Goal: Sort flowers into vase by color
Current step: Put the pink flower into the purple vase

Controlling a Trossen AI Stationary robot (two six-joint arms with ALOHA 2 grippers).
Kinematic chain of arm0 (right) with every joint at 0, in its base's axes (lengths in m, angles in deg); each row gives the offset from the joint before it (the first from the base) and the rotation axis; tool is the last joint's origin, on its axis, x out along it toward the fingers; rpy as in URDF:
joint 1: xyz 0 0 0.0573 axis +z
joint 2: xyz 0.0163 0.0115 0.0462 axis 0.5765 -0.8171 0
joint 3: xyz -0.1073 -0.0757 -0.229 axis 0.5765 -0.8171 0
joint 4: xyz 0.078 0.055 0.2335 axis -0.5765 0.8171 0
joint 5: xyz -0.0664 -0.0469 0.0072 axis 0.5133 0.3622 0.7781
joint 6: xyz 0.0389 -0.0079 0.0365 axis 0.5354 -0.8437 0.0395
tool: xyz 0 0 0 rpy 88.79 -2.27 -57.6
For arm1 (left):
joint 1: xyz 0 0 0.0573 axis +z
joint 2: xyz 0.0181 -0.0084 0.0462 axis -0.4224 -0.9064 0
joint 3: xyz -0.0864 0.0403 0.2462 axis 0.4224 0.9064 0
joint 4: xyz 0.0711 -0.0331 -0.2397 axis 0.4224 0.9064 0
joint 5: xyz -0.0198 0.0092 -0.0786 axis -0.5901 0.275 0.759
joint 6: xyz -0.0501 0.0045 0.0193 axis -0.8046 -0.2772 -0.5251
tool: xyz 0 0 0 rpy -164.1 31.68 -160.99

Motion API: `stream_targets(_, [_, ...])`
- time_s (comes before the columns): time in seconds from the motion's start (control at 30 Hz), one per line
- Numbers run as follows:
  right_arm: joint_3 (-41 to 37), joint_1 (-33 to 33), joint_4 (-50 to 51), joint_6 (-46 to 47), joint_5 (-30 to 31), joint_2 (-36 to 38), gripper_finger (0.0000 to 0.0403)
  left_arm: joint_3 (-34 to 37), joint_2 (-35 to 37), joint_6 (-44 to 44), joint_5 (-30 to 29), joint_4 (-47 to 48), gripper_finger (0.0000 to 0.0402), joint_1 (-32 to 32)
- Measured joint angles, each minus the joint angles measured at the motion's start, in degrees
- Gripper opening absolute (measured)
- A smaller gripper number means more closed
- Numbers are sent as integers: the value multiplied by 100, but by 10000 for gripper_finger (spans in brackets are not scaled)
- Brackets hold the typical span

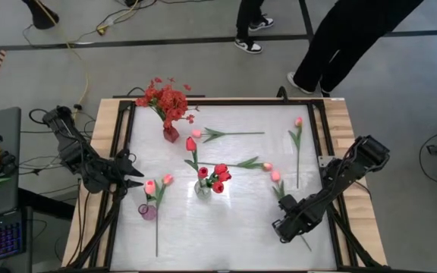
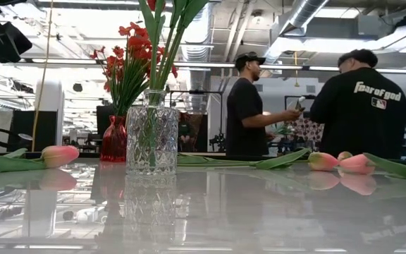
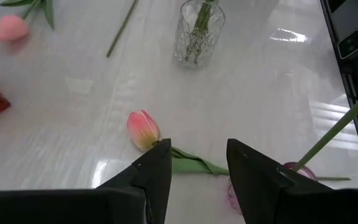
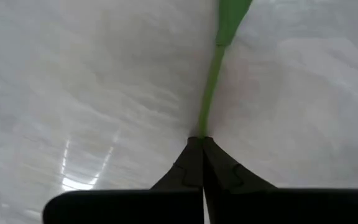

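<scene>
The right gripper (image 4: pixel 202 144) is clenched on the thin green stem (image 4: pixel 209 102) of a pink tulip (image 1: pixel 276 176) lying near the tabletop's right edge. That stem looks light and bendy, so the low pinch may let the bud droop. The left gripper (image 3: pixel 197 163) hangs released near the left edge, above another pink tulip (image 3: pixel 143 129).

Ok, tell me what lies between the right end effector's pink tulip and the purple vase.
The right end effector is shut on a pink tulip's stem. Straight toward the purple vase the tabletop looks bare except for another pink tulip's stem right beside that vase; the clear vase of red tulips stands just off that line.
</scene>
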State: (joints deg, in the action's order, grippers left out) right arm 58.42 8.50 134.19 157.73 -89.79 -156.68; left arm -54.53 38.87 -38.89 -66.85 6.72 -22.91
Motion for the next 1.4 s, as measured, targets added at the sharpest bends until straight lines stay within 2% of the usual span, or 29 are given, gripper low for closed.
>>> stream_targets(0.2, [8, 10, 100, 45, 293, 145, 16, 0, 0, -4, 13, 0, 142, 0])
stream_targets(0.47, [334, 66, 993, 292, 836, 753, 16, 0, 1, 311, -18, -157, 142, 0])
stream_targets(0.7, [689, 140, 1390, 483, 1885, 1278, 16, 0, 2, 887, -17, -703, 142, -2])
stream_targets(0.93, [951, 140, 1429, 187, 2990, 1591, 16, 0, 4, 1465, -2, -1253, 142, -2])
stream_targets(1.1, [1254, 140, 1389, -327, 4004, 1628, 16, 0, 64, 1731, -9, -1392, 142, -2])
stream_targets(1.23, [1471, 140, 1051, -1084, 4987, 1628, 17, 0, 308, 1728, -115, -1388, 142, 0])
stream_targets(1.3, [1534, 137, 602, -1735, 5557, 1628, 17, 0, 463, 1708, -127, -1389, 142, -2])
stream_targets(1.4, [1552, 127, -553, -3252, 6336, 1628, 17, 0, 669, 1682, -166, -1388, 142, -2])
